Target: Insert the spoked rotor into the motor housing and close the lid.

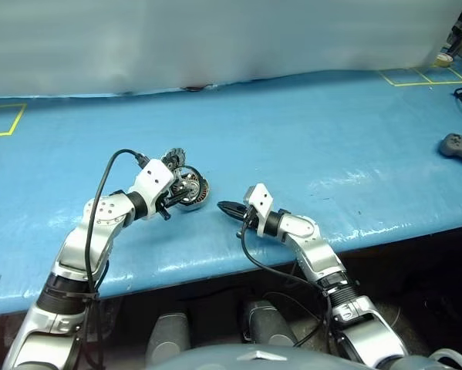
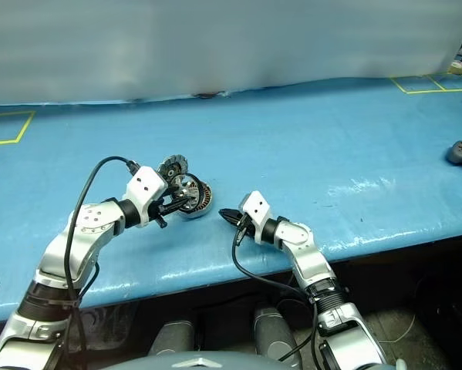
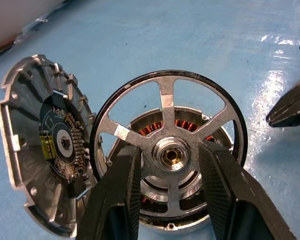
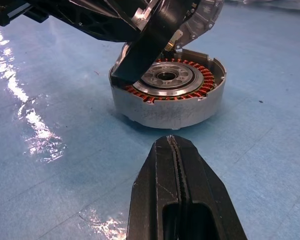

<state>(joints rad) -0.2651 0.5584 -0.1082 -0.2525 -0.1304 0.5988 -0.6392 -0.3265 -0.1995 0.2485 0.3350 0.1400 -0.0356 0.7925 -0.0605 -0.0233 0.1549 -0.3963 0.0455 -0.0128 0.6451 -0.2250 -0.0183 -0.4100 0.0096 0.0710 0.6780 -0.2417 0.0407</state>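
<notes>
On the blue desk (image 1: 308,146) the motor housing (image 4: 169,95) sits flat, its ring of copper windings and silver centre open to view. The lid (image 3: 39,145) stands swung up from the housing's rim on the side away from the right arm, its inner face with the dark round board turned towards the left wrist camera. The left gripper (image 3: 167,165) holds the spoked rotor (image 3: 169,125) by the hub: its two black fingers (image 3: 114,195) sit on either side of the shiny centre, jaws clamped on it, with the spokes and dark rim spreading out past them. The rotor is tilted and held just above the housing, its lower edge close over the windings; whether it touches them cannot be told. In the head views the left gripper (image 1: 177,196) reaches in from the robot's left, the rotor and housing bunched together at its tip near the desk's front half. The right gripper (image 1: 229,206) hovers low over the desk, near the housing on its right side and pointing at it, not touching it; its jaws are pressed together with nothing between them, as the right wrist view shows (image 4: 177,165). Far off at the desk's right edge lies a dark grey controller (image 1: 458,146).
</notes>
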